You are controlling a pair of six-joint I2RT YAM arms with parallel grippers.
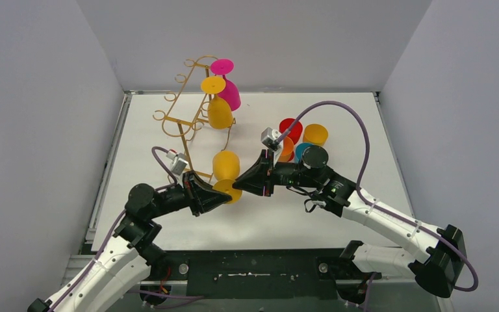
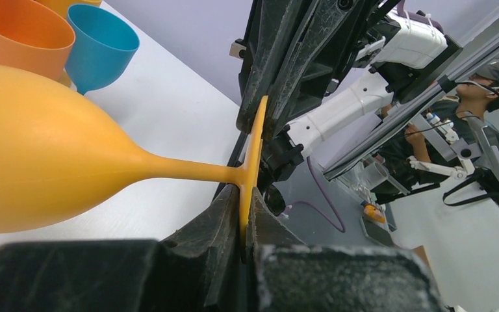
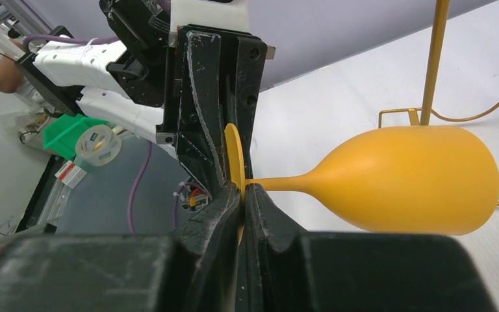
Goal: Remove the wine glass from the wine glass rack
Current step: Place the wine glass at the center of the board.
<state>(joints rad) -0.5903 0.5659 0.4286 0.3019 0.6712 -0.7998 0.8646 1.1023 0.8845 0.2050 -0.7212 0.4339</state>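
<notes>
- The wine glass (image 1: 226, 165) is off the wine glass rack (image 1: 183, 114). It is just in front of the rack's base, on the side toward the arms, with its bowl pointing at the rack and its foot pointing away.
- Both sets of jaws are pinched nearly shut on the thin round foot (image 2: 252, 162). The left jaws hold one edge and the right jaws hold the opposite edge, tips almost meeting.
- The foot stands on edge between them, and the stem runs level from it to the bowl (image 3: 416, 179).
- I cannot tell whether the bowl touches the surface (image 1: 364, 130).
- The glass is opaque yellow-orange, smooth and matte, with a plump egg-shaped bowl, a slim stem and a flat disc foot.
- The rack is thin gold wire with curled hook arms and a looped rectangular base.
- A yellow glass (image 1: 219, 112) and a magenta glass (image 1: 229, 93) hang bowl-down from the rack.
- To the right of the rack, red (image 1: 290, 127), orange (image 1: 286, 148), yellow (image 1: 315, 134) and teal (image 1: 301, 151) glasses cluster upright on the white surface.
</notes>
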